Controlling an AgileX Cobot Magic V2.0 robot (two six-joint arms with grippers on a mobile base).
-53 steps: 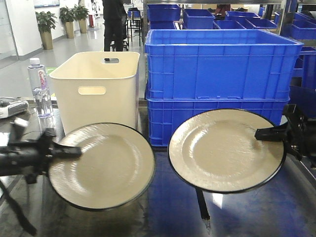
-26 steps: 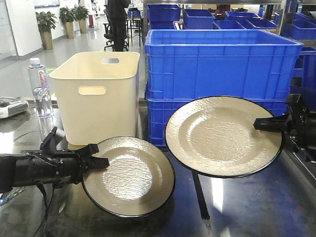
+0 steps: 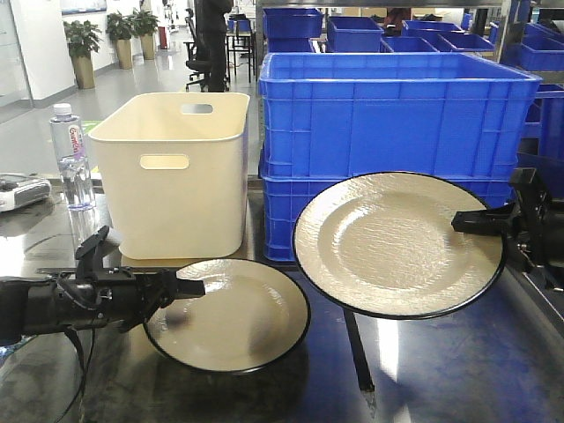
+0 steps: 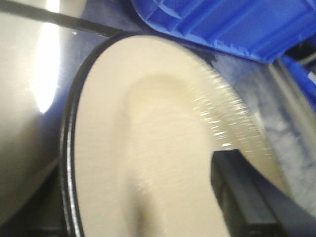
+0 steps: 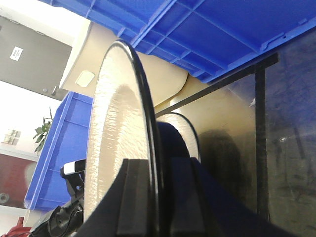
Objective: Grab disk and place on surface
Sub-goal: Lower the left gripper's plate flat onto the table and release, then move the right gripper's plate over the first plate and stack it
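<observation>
Two cream disks with black rims show. The left plate (image 3: 233, 317) lies nearly flat on the shiny steel tabletop (image 3: 458, 370). My left gripper (image 3: 182, 287) is open at its left rim. In the left wrist view this plate (image 4: 148, 148) fills the frame, one black finger (image 4: 244, 200) rests on it, and the other finger is hidden beneath. The right plate (image 3: 397, 242) hangs tilted above the tabletop. My right gripper (image 3: 471, 220) is shut on its right rim, and both fingers clamp that edge (image 5: 154, 173) in the right wrist view.
A cream bin (image 3: 176, 167) and stacked blue crates (image 3: 388, 123) stand just behind the plates. A water bottle (image 3: 70, 154) and a grey device (image 3: 18, 189) are at the far left. A black tape line (image 3: 357, 352) runs under the right plate.
My left arm has lowered its plate from a raised tilt down flat onto the tabletop. The right plate rose slightly a second ago and has since held still.
</observation>
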